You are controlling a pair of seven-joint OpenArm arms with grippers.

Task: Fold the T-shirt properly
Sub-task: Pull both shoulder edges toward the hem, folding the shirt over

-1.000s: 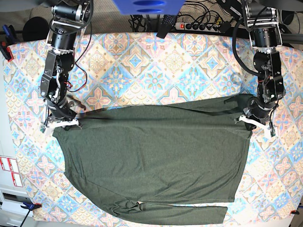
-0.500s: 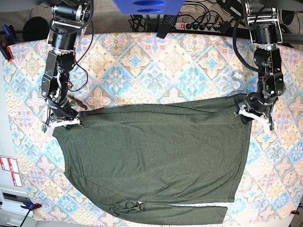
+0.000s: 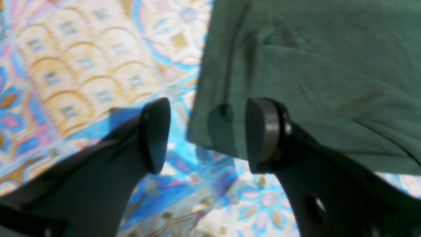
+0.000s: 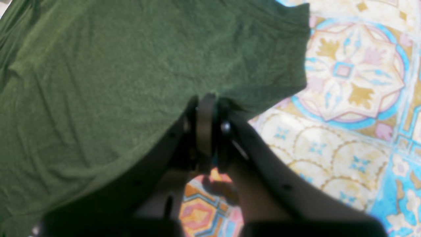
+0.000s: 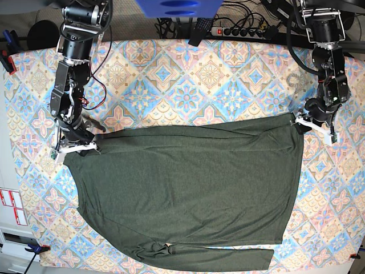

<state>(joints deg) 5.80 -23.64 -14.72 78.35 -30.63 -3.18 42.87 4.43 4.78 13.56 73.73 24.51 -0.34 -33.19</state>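
Note:
The dark olive T-shirt (image 5: 188, 188) lies spread flat on the patterned tablecloth, one long sleeve folded along its near edge. At the shirt's far left corner my right gripper (image 5: 74, 149) is shut on the fabric; the right wrist view shows its jaws (image 4: 207, 131) pinched on the hem of the T-shirt (image 4: 98, 82). My left gripper (image 5: 312, 123) stands open at the far right corner. From the left wrist, its two black fingers (image 3: 154, 135) straddle the loose corner of the T-shirt (image 3: 329, 65), which rests on the cloth.
The patterned tablecloth (image 5: 188, 85) covers the whole table. A power strip (image 5: 239, 31) and cables run along the far edge, beside a blue object (image 5: 177, 7). A clamp (image 5: 7, 60) holds the cloth at the left edge.
My left gripper has opened, let go of the shirt's far right corner and drawn back towards the far edge. The right gripper has kept its hold and place.

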